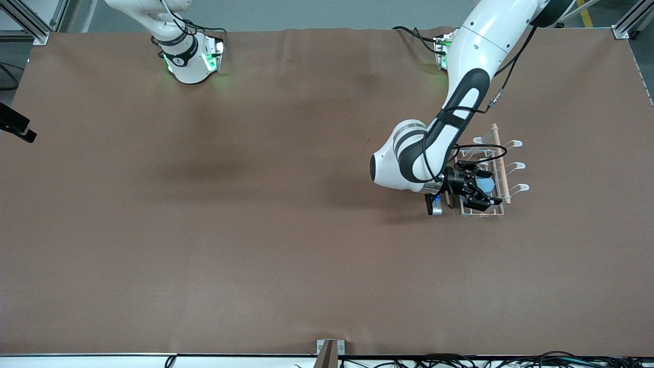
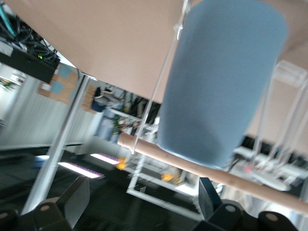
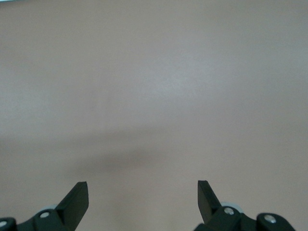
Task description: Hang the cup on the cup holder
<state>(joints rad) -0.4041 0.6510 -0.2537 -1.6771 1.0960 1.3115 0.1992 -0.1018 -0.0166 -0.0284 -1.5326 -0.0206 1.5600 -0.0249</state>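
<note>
Toward the right arm's end of the counter (image 1: 204, 230), the right arm waits near its base, and the front view shows its end effector only at the left edge. The right wrist view shows the right end effector (image 3: 143, 197), fingers spread apart over bare brown surface. At the left arm's end, the left arm bends down over the cup holder (image 1: 503, 168) and hides much of that rack in the front view; only a sliver of the cup (image 1: 487, 184) shows beside the black fingers. The left wrist view shows the cup (image 2: 221, 82) close up, resting against the wooden rod (image 2: 260, 185) among the white wires. The left end effector (image 1: 480, 193) has its fingers spread, not gripping the cup.
</note>
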